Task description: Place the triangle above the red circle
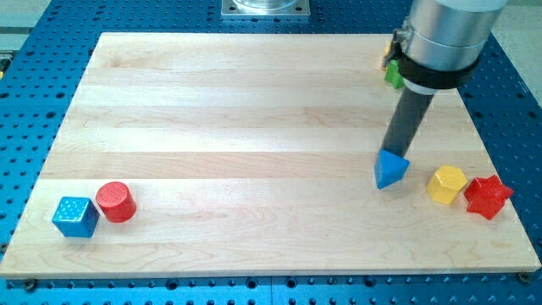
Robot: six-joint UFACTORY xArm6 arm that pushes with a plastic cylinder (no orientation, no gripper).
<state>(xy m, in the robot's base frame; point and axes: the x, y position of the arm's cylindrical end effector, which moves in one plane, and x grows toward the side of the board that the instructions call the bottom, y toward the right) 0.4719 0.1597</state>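
Note:
A blue triangle (389,170) lies on the wooden board (254,110) at the view's right. My tip (393,153) touches its upper edge, coming from above. A red circle (115,202) sits at the view's lower left, far from the triangle.
A blue cube (74,217) sits just left of the red circle. A yellow hexagon (445,185) and a red star (487,196) lie right of the triangle. A green block (393,74) and a bit of a yellow one (389,59) show behind the arm at the upper right.

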